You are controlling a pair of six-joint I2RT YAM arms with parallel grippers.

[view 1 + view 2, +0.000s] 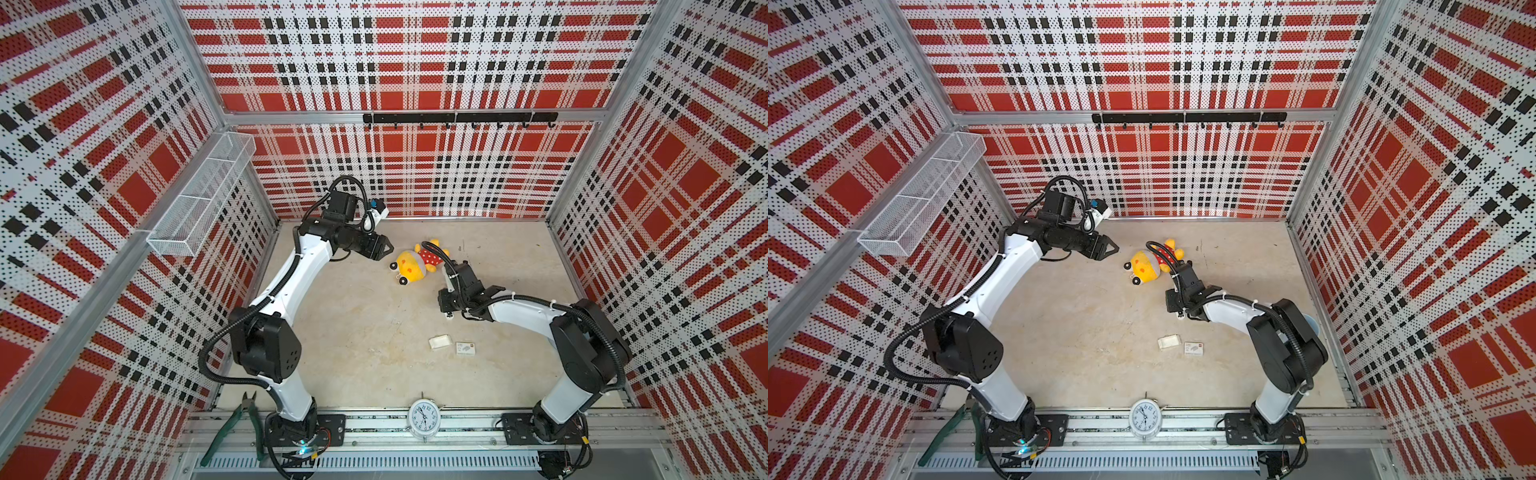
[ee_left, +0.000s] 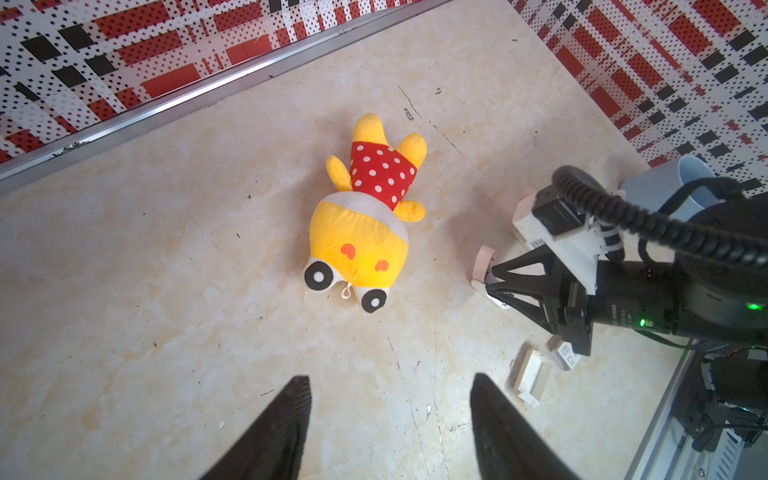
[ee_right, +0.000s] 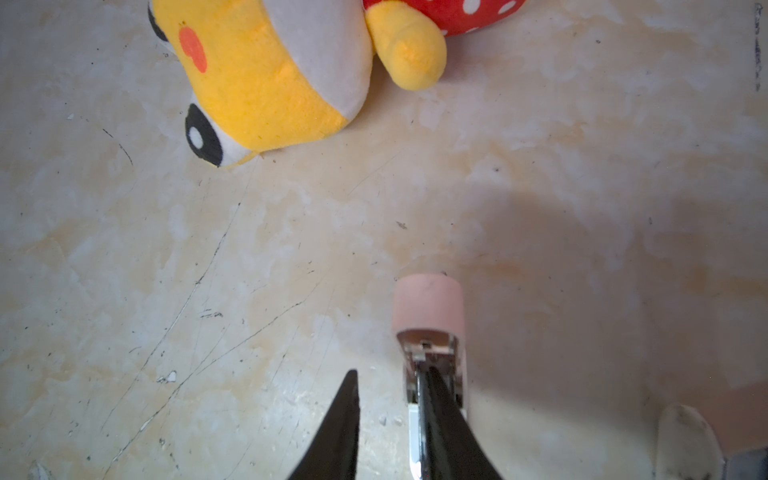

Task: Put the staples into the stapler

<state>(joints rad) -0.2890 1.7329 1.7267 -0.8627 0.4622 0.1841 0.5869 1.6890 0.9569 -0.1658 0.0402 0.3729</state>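
While the left gripper [image 2: 391, 377] hangs above the table [image 1: 353, 332] with its fingers spread wide and nothing between them, the right gripper [image 3: 390, 372] is down at the stapler [image 3: 428, 307].

The stapler is pink with a white base. It lies opened on the table to the right of the middle in both top views, where the right wrist covers nearly all of it. In the left wrist view its pink top stands up from the base, right at the tips of the right gripper.

The right wrist view shows the right jaws apart. One finger lies inside the stapler's open metal channel. The other is outside, beside the stapler's wall, with bare table showing between the two, so nothing is clamped.

A thin bright line runs along the finger in the channel. Whether it is a strip of staples or the stapler's own rail cannot be told, and no other strip can be picked out with certainty.

A shallow white tray [image 1: 440, 341] and a small white box [image 1: 466, 348] with grey print lie side by side near the stapler, toward the front edge. The tray's contents are too small to make out.

A yellow plush toy [image 1: 417, 262] in a red spotted dress lies between the two grippers, apart from both. An alarm clock [image 1: 423, 417] sits on the front rail, and green cutters [image 1: 237, 424] lie by the left arm's base.
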